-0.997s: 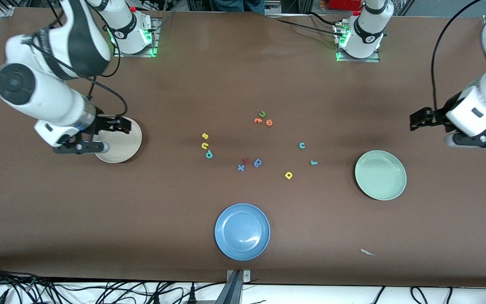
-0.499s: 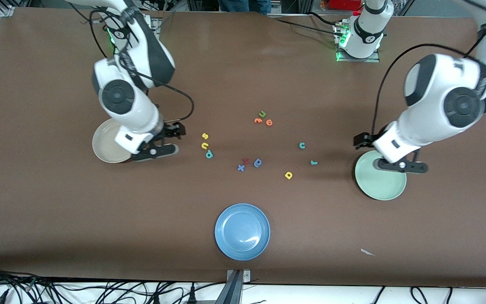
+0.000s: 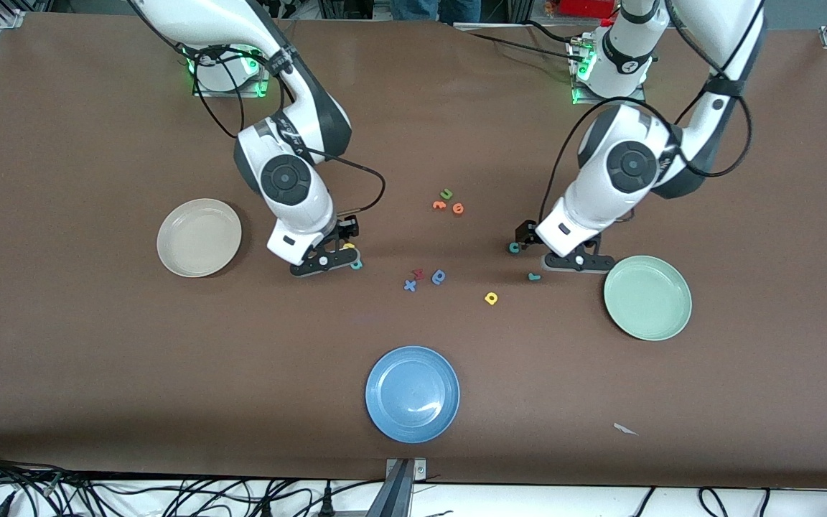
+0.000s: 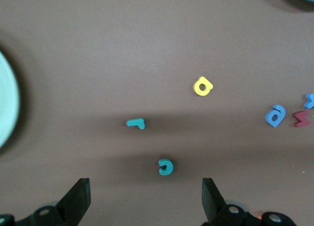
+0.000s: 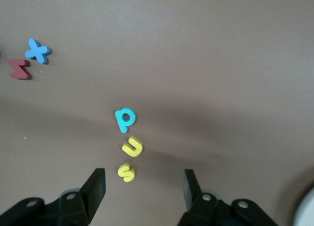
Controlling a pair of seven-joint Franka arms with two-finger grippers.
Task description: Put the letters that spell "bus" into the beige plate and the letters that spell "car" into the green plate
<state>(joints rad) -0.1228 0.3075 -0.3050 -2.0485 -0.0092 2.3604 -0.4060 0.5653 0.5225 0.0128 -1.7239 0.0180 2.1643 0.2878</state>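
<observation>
My right gripper (image 3: 327,254) hangs open low over the "bus" letters. Its wrist view shows the yellow "s" (image 5: 127,172) just ahead of the right gripper (image 5: 143,187), then the yellow "u" (image 5: 132,146) and teal "b" (image 5: 125,119); nothing sits between the fingers. My left gripper (image 3: 557,254) is open over the table beside the teal "c" (image 3: 514,248). That "c" (image 4: 166,166) lies just ahead of the left gripper (image 4: 144,200), with the teal "r" (image 4: 136,123) and yellow "a" (image 4: 202,86) past it. The beige plate (image 3: 199,238) and the green plate (image 3: 647,297) hold no letters.
A blue plate (image 3: 412,393) sits near the front edge. A blue "x" (image 3: 410,285), a red letter (image 3: 418,273) and a blue rounded letter (image 3: 438,276) lie mid-table. A green "u" (image 3: 446,193) and orange letters (image 3: 439,205) lie nearer the bases. A paper scrap (image 3: 625,429) lies below the green plate.
Both arms have swung in from the table's ends toward the middle: the right gripper from the beige plate to the s-u-b row, the left gripper past the green plate to the c and r.
</observation>
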